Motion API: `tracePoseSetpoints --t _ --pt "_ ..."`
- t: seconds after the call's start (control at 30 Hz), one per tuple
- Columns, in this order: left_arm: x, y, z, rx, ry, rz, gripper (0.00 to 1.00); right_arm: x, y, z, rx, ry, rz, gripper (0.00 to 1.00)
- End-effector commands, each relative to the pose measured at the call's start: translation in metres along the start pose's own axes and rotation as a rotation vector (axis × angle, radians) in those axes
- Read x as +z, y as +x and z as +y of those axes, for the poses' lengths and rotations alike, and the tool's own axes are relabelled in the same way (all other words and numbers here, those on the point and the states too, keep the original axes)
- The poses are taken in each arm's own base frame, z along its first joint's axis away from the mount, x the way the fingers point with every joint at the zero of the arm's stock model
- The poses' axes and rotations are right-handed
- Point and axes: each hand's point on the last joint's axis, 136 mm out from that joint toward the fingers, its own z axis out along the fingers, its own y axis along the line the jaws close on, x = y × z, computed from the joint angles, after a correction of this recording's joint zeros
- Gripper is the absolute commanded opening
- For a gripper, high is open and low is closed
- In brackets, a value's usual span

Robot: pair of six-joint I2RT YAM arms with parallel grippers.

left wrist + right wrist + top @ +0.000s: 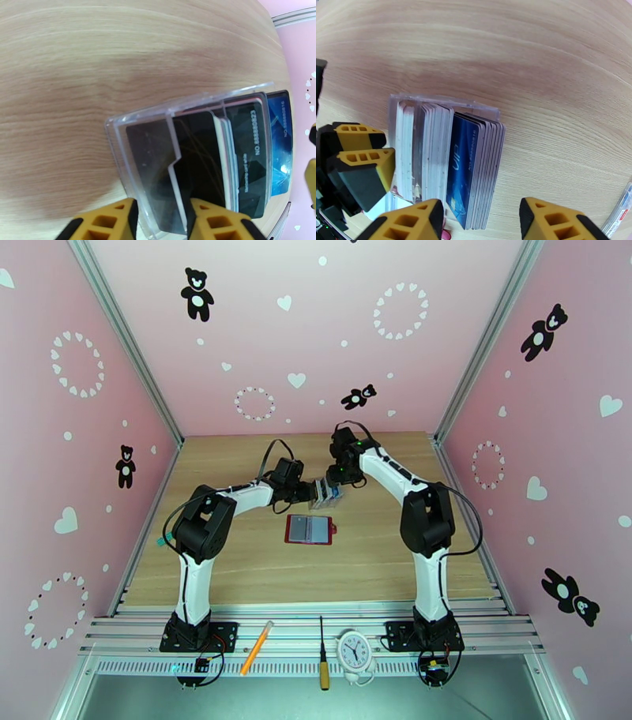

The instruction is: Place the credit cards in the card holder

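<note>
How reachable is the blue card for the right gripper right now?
Likely yes: the right gripper hangs open over the blue card, nothing between, though neighbouring cards press close against it.

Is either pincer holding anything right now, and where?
Left pincer clamps the clear card stand by its end wall; right pincer is open over the blue card, holding nothing.

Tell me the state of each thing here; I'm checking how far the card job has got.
card holder: open, lying flat on the table.
clear stand: upright, apart from the card holder.
credit cards: standing on edge in the clear stand.
left gripper: jaws straddle the clear stand's end; grip unclear.
right gripper: open, straddling some of the credit cards.
</note>
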Motion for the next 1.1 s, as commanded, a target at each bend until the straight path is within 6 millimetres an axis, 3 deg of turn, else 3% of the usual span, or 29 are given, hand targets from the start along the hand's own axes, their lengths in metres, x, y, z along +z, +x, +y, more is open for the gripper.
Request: tracePoseSetpoints --t 0.0,0.57,1.07 --pt "0.002 0.016 0.027 -0.049 -0.069 0.057 0.4 0.009 0.005 0.001 -0.017 0.028 0.035 0.58" --pt "0.005 0.018 0.028 -0.05 -0.068 0.066 0.4 0.028 0.011 -0.008 -0.029 0.096 0.063 0.58" --pt "0.004 0.018 0.027 -0.05 -0.066 0.068 0.4 0.009 0.001 -0.02 -0.018 0.128 0.02 0.58"
